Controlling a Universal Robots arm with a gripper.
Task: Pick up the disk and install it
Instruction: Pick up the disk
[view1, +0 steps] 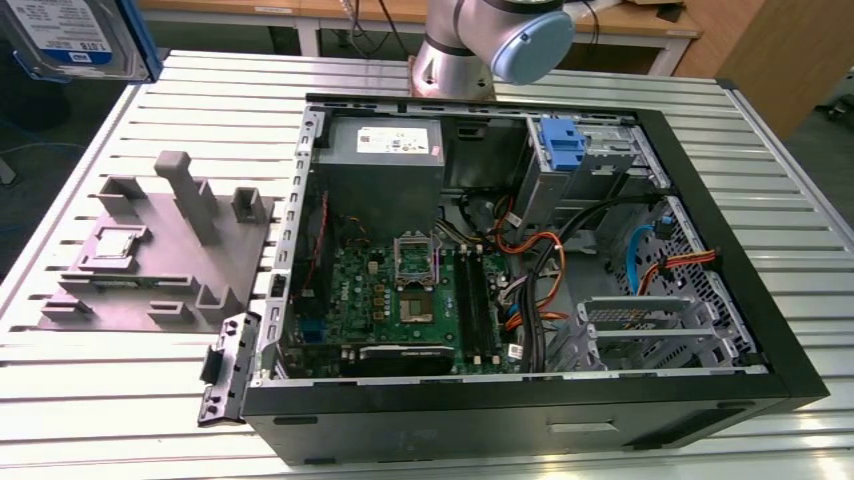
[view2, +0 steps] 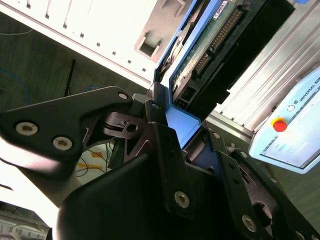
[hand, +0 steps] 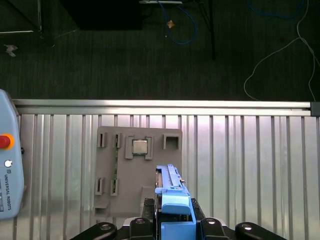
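The disk hangs high above the table at the exterior view's far upper left, its white-and-blue label and blue rails showing. In the second wrist view my gripper is shut on the disk by its blue rail end, with the green circuit-board side in sight. The black fingers press on both sides of the rail. In the first wrist view the disk stands on edge in my gripper, above the grey fixture.
The open computer case lies on the slatted table, with a drive bay and blue latch at its far right corner. The grey fixture sits left of the case and holds a small chip. A teach pendant lies nearby.
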